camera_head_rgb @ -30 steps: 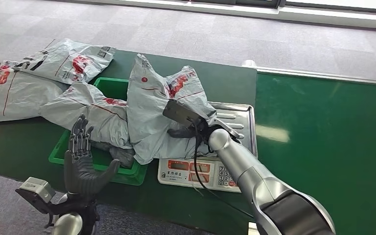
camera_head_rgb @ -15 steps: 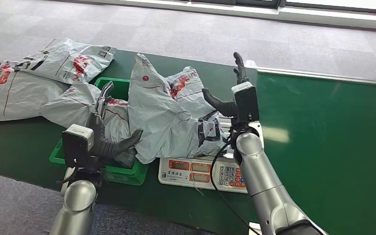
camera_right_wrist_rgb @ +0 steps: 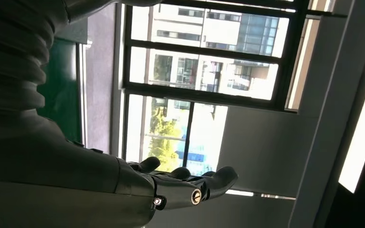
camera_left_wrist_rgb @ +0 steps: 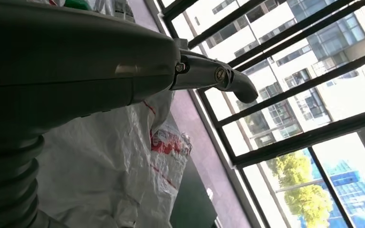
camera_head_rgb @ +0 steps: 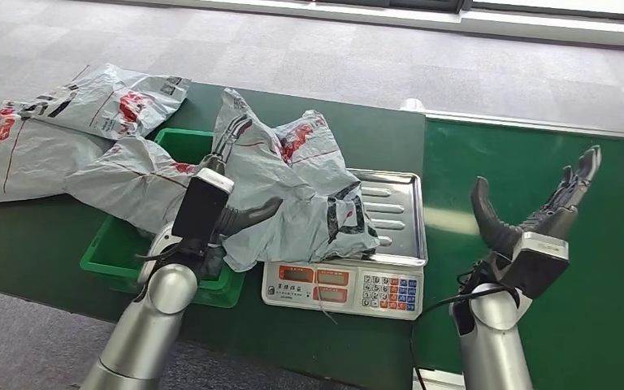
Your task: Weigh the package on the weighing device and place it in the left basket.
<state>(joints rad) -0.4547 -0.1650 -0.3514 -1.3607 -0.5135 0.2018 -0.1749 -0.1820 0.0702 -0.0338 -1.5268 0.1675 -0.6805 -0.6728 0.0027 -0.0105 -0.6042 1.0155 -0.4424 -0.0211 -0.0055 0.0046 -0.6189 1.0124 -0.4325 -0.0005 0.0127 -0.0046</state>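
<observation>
A: Well, what is the left robot hand (camera_head_rgb: 229, 191) doing?

B: It reaches over the green basket (camera_head_rgb: 112, 253) and is held open above the grey package (camera_head_rgb: 280, 195); its thumb points toward the scale, its darker fingers run up above the crumpled plastic; they do not clasp the bag, though the wrist camera box covers the palm.

A: Does the left wrist view help?

B: Barely; it shows a finger (camera_left_wrist_rgb: 218, 78) stretched out above the grey plastic with its red print, with windows behind; no closed grasp is visible.

A: And the right robot hand (camera_head_rgb: 540, 210)?

B: Open and holding nothing; fingers straight and apart, thumb spread wide, raised over the bare green table (camera_head_rgb: 552, 162), well apart from the package; the right wrist view shows its fingers (camera_right_wrist_rgb: 190, 183) extended against a window.

A: Where does the package lie?

B: Draped half on the steel tray of the scale (camera_head_rgb: 390, 213) and half over the basket's near corner; the scale's red displays and keypad face the robot; the basket sits just beside the scale on the robot's left.

A: Anything else around?

B: More grey bags (camera_head_rgb: 65, 130) lie in the basket and across the table beyond it; grey carpet (camera_head_rgb: 333, 57) lies past the table.
</observation>
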